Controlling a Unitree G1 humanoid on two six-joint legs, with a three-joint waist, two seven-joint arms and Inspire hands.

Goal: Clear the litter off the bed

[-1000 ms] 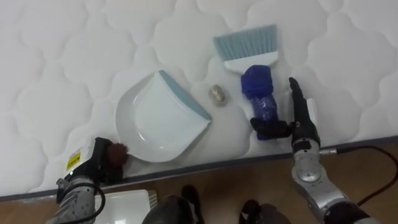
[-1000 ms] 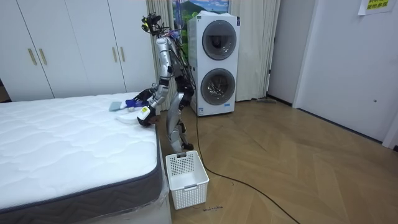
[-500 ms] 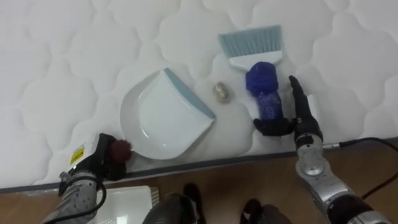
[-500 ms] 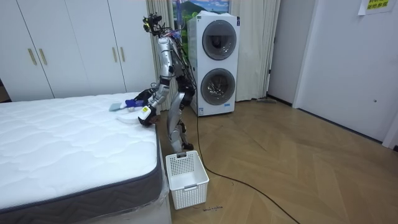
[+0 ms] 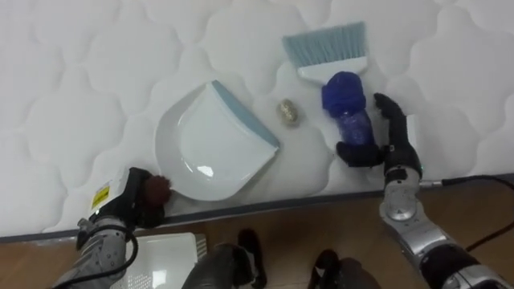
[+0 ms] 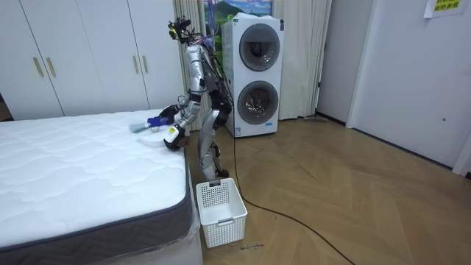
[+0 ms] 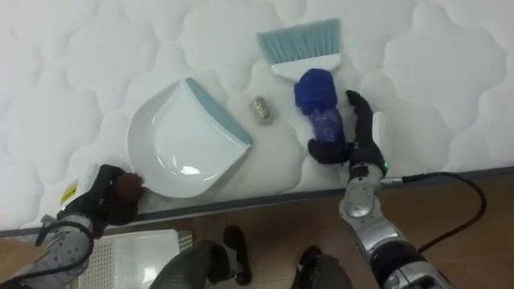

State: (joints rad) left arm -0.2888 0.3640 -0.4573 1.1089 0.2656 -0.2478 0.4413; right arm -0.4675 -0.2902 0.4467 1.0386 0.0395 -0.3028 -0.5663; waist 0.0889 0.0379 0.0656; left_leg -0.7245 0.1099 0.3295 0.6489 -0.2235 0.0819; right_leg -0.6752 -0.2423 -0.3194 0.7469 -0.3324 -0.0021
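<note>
On the white quilted mattress [image 5: 72,96] lies a white dustpan [image 5: 210,143] with a blue lip, its mouth facing right. A small crumpled scrap [image 5: 289,112] rests just off that lip. To the right lies a brush [image 5: 347,108] with pale blue bristles pointing away and a dark blue handle. My right hand [image 5: 389,144] is at the handle's near end, thumb under it and fingers open, clear of its side. My left hand [image 5: 128,207], at the mattress edge, is shut on the dustpan's reddish-brown handle [image 5: 156,189]. In the room view I stand bent over the bed's side [image 6: 174,158].
The mattress's grey edge [image 5: 265,210] runs along the bottom, with wooden floor below it. A white slatted basket [image 6: 221,210] stands on the floor by the bed, and its corner [image 5: 161,261] is under my left arm. Stacked washing machines [image 6: 254,77] stand behind me.
My right hand's fingers, straight beside the brush handle before, have just begun to close towards it. The left hand stays on the dustpan's handle. The view has shifted slightly.
</note>
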